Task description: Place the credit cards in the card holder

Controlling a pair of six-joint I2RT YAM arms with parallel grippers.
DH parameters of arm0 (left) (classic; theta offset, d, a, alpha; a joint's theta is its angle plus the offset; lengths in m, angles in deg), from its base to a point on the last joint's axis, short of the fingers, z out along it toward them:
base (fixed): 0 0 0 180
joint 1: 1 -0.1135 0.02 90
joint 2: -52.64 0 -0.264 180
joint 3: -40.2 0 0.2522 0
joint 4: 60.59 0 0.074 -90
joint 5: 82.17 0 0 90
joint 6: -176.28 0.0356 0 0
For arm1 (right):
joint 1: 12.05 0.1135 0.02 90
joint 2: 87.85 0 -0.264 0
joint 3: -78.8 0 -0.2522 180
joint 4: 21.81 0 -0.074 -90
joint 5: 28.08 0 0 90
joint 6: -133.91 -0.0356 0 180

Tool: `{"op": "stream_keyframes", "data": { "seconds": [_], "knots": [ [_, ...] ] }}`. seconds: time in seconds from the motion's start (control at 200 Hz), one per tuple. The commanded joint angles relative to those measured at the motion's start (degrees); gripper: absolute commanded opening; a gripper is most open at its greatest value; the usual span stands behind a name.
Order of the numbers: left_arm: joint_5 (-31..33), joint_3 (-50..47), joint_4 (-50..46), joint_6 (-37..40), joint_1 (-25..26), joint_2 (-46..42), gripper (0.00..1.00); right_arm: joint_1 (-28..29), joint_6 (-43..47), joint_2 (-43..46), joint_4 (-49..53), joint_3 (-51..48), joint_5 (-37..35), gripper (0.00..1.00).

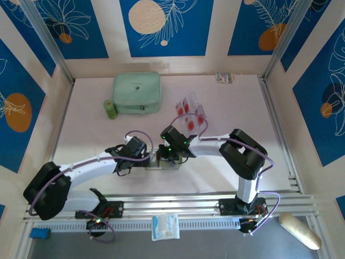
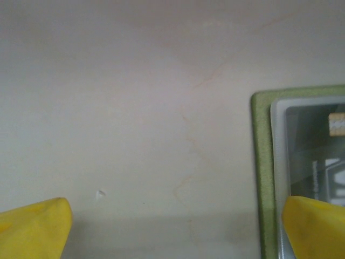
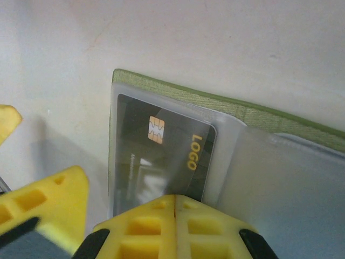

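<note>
The olive-green card holder (image 3: 178, 91) lies open on the table, its pale clear pockets facing up. A dark card (image 3: 161, 151) with a gold chip and the word LOGO sits in the left pocket. My right gripper (image 3: 175, 198) is shut, its tips pressed together at that card's near edge. My left gripper (image 2: 175, 216) is open and wide; its right finger (image 2: 315, 226) rests over the card holder (image 2: 262, 178) and the other over bare table. In the top view both grippers (image 1: 148, 154) (image 1: 171, 152) meet over the card holder (image 1: 161, 162). Clear plastic packaging with red marks lies behind.
A mint-green zip case (image 1: 137, 93) and a small green roll (image 1: 110, 109) stand at the back left. A small packet (image 1: 224, 77) lies by the back wall. A white pouch (image 1: 165, 226) and a beige object (image 1: 299, 231) sit beyond the near rail.
</note>
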Motion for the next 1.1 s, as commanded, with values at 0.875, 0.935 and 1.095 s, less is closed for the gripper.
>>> {"op": "stream_keyframes", "data": {
  "seconds": [0.875, 0.935, 1.095],
  "knots": [
    [-1.6, -3.1, 2.4, -2.5, -2.6, 3.3, 1.00, 0.5, -0.3, 3.6, 0.2, -2.9, -0.9, 0.02],
    [-1.6, -3.3, 2.5, -2.5, -2.6, 3.3, 1.00, 0.6, -0.2, 3.0, 0.3, -2.5, -0.8, 0.01],
    [-1.7, -3.4, 2.7, -2.5, -2.6, 3.5, 1.00, 0.8, -0.3, 1.3, 0.4, -1.5, -0.6, 0.02]
  ]
}}
